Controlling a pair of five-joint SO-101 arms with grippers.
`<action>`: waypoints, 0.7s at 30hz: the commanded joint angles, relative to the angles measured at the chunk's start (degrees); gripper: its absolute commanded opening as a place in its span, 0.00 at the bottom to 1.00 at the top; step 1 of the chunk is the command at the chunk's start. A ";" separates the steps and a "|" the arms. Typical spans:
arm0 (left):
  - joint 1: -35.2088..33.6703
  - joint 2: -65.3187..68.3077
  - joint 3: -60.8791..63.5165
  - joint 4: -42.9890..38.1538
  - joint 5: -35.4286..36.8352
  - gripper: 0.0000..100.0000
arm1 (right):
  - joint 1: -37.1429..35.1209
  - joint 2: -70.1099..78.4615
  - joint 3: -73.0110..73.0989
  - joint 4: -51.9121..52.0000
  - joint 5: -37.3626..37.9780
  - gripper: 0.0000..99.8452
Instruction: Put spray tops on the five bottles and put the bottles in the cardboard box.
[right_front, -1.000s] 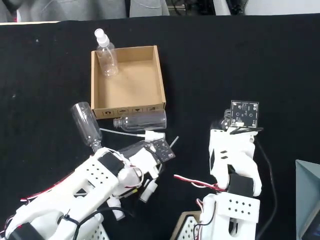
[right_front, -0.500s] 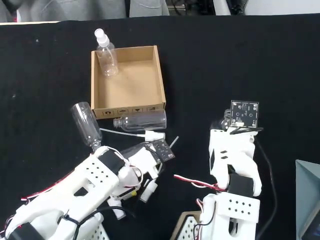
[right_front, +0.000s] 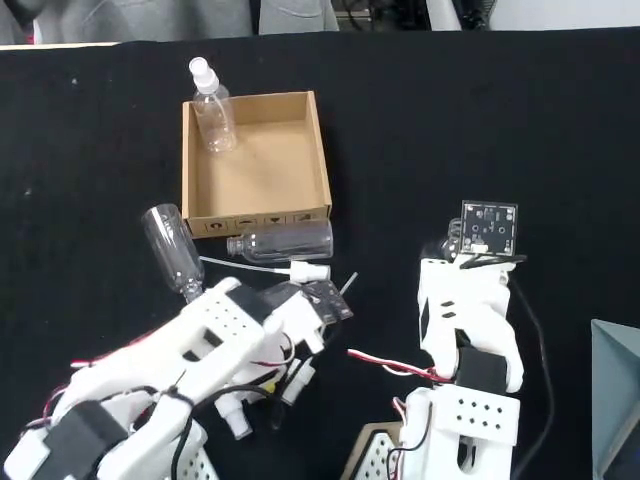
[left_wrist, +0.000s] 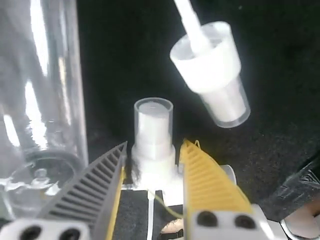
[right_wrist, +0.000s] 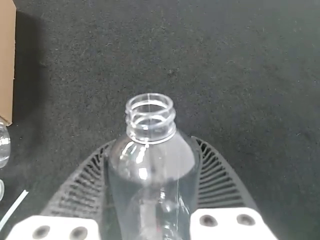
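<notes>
Swung slightly down and a little toward the robot since a second ago, the left arm (right_front: 215, 335) hangs over the near tabletop (right_front: 480, 110), the left claw (left_wrist: 152, 146) part open around a spray top (left_wrist: 153, 131) (a second, tubed spray top (left_wrist: 212, 82) lies just beyond). Farther back sits the cardboard box (right_front: 260, 218), with a capped bottle (right_front: 212, 112) at its far left corner. The right claw (right_wrist: 152, 150) grips an open bottle (right_wrist: 150, 120).

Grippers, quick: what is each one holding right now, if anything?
Left gripper: nothing yet, part open around a spray top.
Right gripper: closed on an uncapped bottle.
</notes>
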 joint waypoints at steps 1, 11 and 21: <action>0.13 1.23 -4.18 0.18 0.26 0.08 | 1.32 -1.71 -0.57 -1.49 0.79 0.09; 0.22 1.14 -6.46 2.02 0.26 0.03 | 1.32 -1.71 -0.57 -1.58 0.79 0.09; 0.13 1.14 -12.62 6.86 0.26 0.03 | 1.32 -1.71 -0.57 -1.67 0.79 0.09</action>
